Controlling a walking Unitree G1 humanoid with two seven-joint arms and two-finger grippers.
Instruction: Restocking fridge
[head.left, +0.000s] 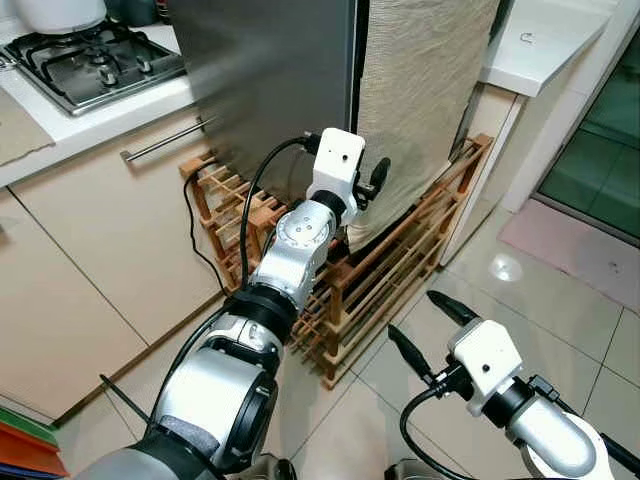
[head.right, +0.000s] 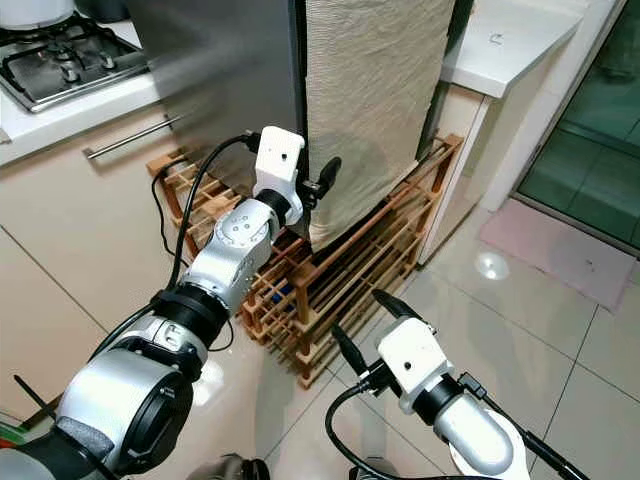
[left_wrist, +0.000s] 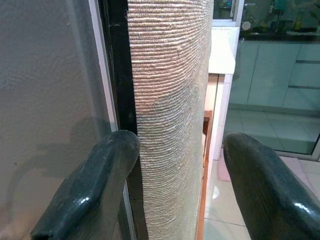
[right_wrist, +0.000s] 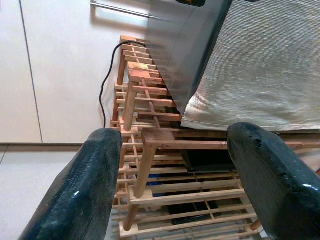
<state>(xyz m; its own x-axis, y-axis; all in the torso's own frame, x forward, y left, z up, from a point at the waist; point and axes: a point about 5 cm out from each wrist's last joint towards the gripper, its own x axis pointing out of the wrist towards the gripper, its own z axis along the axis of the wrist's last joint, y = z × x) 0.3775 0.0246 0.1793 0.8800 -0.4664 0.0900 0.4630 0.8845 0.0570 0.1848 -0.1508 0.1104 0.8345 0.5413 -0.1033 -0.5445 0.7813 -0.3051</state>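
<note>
Left end effector (left_wrist: 177, 175) raised against the fridge (head.left: 270, 90), fingers spread on either side of the beige ribbed cloth (head.left: 420, 100) draped over its door edge. Fridge standing shut on a wooden slatted rack (head.left: 375, 290), beside the surface carrying a gas hob (head.left: 90, 60). Right end effector (head.left: 420, 325) low over the tiled floor (head.left: 560, 300), fingers spread, holding nothing.

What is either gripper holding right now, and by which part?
Nothing. The left gripper stands open astride the fridge's cloth-covered door edge; the right gripper hangs open.
</note>
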